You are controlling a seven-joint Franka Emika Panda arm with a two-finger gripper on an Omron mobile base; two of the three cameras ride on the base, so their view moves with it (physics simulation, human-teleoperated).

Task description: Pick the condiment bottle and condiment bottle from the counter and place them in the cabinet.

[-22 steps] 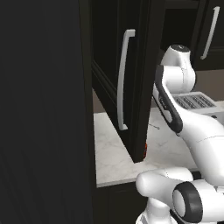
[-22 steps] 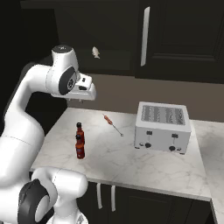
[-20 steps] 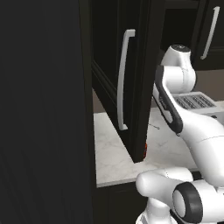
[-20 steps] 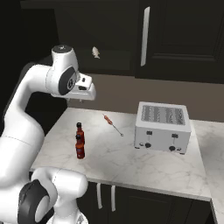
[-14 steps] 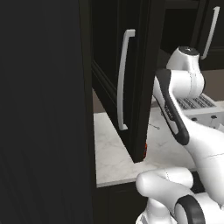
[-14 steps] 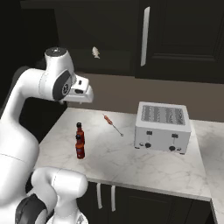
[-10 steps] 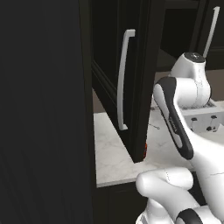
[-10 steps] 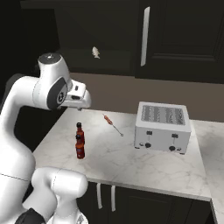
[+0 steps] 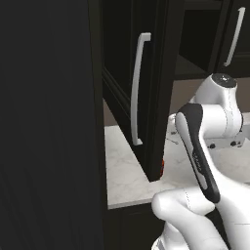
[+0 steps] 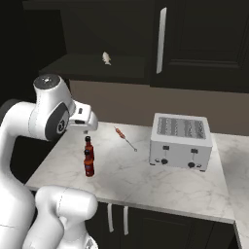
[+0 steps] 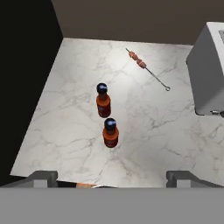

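Two condiment bottles stand upright on the worktop, one just behind the other, well left of the toaster. Skewer lies between bottles and toaster, nearer the back wall. Cabinet hangs above the toaster. Tool hovers just above the bottles.

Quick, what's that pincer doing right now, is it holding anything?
Pincer: open wide, holding nothing, above the two red bottles standing on the counter.
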